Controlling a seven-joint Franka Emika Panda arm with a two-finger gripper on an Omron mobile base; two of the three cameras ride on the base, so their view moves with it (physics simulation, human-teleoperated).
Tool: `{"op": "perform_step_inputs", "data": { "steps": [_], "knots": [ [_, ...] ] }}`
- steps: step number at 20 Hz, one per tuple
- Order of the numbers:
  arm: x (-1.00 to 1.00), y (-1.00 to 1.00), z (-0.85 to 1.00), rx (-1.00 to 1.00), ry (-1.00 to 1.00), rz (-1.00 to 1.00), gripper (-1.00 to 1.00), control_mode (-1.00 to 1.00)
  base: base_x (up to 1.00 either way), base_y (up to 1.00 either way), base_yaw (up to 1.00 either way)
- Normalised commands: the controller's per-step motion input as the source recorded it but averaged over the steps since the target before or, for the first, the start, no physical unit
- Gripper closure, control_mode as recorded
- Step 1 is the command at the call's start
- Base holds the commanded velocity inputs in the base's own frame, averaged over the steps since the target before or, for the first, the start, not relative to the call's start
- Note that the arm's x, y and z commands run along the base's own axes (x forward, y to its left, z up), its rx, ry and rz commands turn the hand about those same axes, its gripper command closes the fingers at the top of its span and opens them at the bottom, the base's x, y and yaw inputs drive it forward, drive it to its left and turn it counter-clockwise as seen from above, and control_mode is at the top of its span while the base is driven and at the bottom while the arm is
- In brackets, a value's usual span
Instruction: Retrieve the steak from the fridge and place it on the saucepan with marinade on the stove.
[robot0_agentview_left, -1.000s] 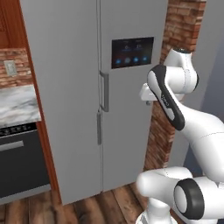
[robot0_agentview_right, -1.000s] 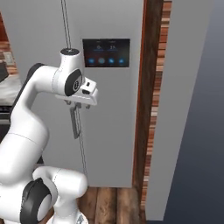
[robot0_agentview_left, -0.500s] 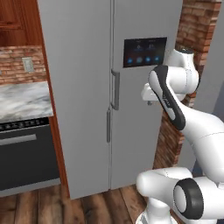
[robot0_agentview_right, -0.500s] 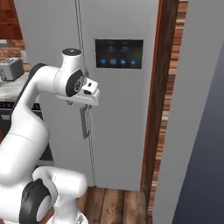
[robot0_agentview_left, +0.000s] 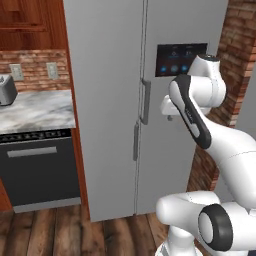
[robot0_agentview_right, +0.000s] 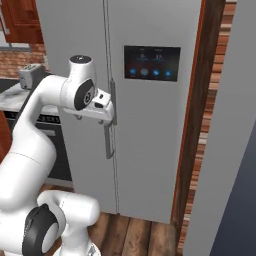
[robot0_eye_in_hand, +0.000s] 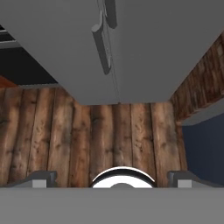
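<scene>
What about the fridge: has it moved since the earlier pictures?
No. The fridge keeps its place beside the brick wall; the whole picture slid right, so the camera moved.

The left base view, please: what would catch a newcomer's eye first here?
The tall grey double-door fridge stands in the middle, both doors shut, a dark touch panel with blue icons on its right door. The white arm folds up before that door, its hand near the vertical handles. Left, a black dishwasher sits under a marbled counter.
</scene>
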Motion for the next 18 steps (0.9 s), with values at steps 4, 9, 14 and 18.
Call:
{"op": "perform_step_inputs", "data": {
  "steps": [4,9,14,18],
  "knots": [
    [0.00,0.00,0.00,0.00,0.00,0.00,-1.00,1.00,0.00,0.00,0.00],
    [0.00,0.00,0.00,0.00,0.00,0.00,-1.00,1.00,0.00,0.00,0.00],
    [0.00,0.00,0.00,0.00,0.00,0.00,-1.00,1.00,-0.01,0.00,0.00],
    [0.00,0.00,0.00,0.00,0.00,0.00,-1.00,1.00,-0.27,0.00,-0.05]
  ]
}}
